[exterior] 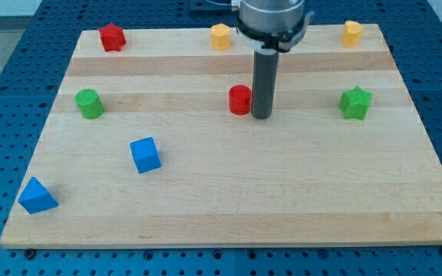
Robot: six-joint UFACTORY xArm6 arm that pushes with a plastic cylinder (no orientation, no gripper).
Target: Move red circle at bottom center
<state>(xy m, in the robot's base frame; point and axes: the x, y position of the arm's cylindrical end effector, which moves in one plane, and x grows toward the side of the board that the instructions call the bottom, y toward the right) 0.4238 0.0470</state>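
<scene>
The red circle (239, 100) is a short red cylinder standing near the middle of the wooden board (282, 192), a little above centre. My tip (261, 116) rests on the board right beside the red circle, on its right side, touching it or nearly so. The dark rod rises from the tip to the arm's grey end at the view's top.
A red star (112, 37) is at top left, a yellow block (220, 36) at top centre, a yellow block (352, 33) at top right. A green circle (90, 103) is at left, a green star (355, 103) at right. A blue cube (145, 154) and blue triangle (36, 196) lie at lower left.
</scene>
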